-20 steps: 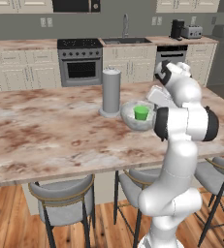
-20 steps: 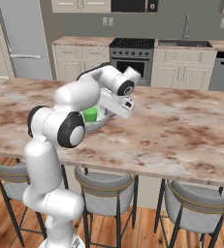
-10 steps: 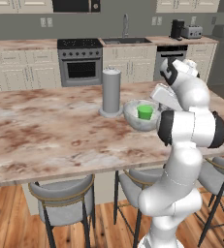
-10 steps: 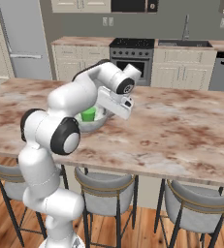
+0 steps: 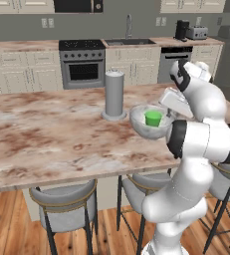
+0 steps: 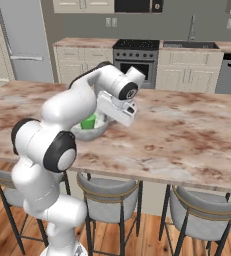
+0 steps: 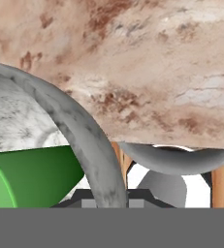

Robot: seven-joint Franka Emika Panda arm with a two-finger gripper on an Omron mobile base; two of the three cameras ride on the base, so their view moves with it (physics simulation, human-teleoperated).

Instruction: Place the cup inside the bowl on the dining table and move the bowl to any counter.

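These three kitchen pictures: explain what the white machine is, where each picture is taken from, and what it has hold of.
It is a white robot arm on a driving base. Two cameras ride behind it, left and right; the third sits on its hand. On the dining table stands a tall grey cylinder. Beside it, the bowl appears raised off the tabletop, with the green cup inside. The hand picture shows the bowl's rim running down to the gripper, so the jaws seem closed on that rim.
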